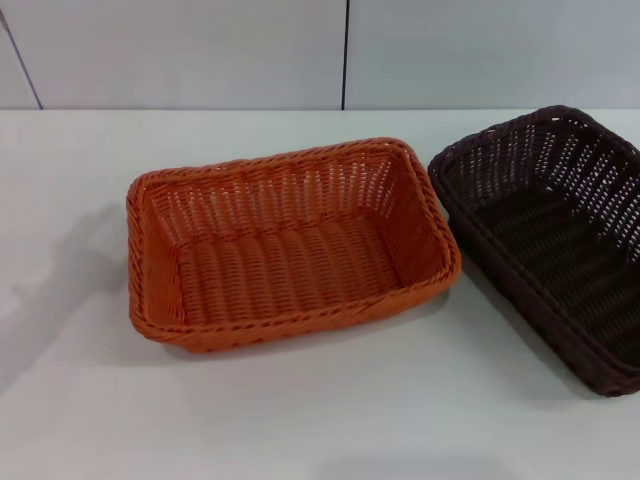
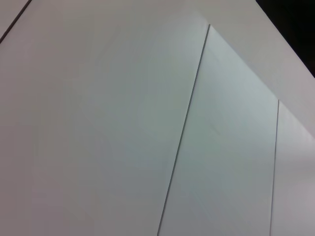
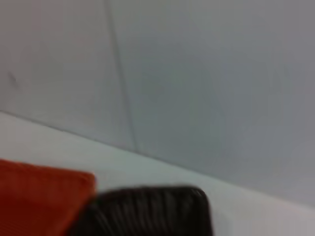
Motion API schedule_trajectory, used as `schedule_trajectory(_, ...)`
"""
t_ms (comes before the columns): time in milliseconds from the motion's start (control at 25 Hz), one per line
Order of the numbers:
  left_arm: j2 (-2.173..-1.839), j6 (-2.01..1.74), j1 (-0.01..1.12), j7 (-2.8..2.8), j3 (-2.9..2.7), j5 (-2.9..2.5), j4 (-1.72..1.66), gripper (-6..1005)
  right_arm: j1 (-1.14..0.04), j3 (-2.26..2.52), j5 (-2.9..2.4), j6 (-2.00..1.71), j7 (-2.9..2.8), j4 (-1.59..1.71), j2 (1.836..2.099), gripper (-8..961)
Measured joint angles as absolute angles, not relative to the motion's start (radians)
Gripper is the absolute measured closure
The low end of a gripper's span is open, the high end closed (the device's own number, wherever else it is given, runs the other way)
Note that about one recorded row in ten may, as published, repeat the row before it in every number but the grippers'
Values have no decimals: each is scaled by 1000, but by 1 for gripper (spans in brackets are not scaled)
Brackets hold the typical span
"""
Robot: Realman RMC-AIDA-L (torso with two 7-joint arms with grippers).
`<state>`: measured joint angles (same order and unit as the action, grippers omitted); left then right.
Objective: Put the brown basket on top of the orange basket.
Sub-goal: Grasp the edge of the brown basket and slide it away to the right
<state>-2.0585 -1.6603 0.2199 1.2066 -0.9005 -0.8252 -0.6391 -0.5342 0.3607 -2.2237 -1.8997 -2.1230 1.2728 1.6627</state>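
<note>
White counter (image 1: pixel 300 420) w/ a pale panelled wall (image 1: pixel 200 50) behind it, dark seams running between panels. Neither end effector shows in any view, so can't tell how far open either is or whether it holds anything. Left wrist cam sees only wall panels; that arm looks parked away from the work. Right wrist cam looks past both baskets toward the wall, so the right arm is prob. the one near the job.

Dark brown, nearly black rectangular woven basket (image 1: pixel 560 240) sits on the counter at the robot's right, partly cut off by the head view's edge, angled. Bright orange rectangular woven basket (image 1: pixel 290 250) sits just beside it toward centre, corners nearly touching; can't tell if they do. Both upright, empty. Nothing stacked yet.

To do the step well, I'd judge: grip the brown basket's braided rim on a long side, lift clear of the orange rim, rotate to match the orange one's orientation, then lower evenly so the sloped sides nest w/o catching.
</note>
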Motion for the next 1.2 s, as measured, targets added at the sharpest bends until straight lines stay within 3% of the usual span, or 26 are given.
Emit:
schedule_trajectory(240, -2059, -1665, 224, 1191, -909, -825, -638, 248, -569, 430, -2304, -1951, -2102, 1270, 1681, 124)
schedule_trajectory(560, -2059, -1661, 226, 1173, -910, -825, -636, 265, -608, 587, -2318, -2089, -2054, 1251, 1644, 125)
schedule_trajectory(840, -2059, -1648, 225, 1167, -903, -825, -635, 272, -637, 704, -2344, -2125, -1989, 1221, 1642, 124)
schedule_trajectory(1200, -2061, -1578, 233, 1147, -901, -817, -635, 275, -717, 778, -2540, -2138, -1842, 1136, 1676, 123)
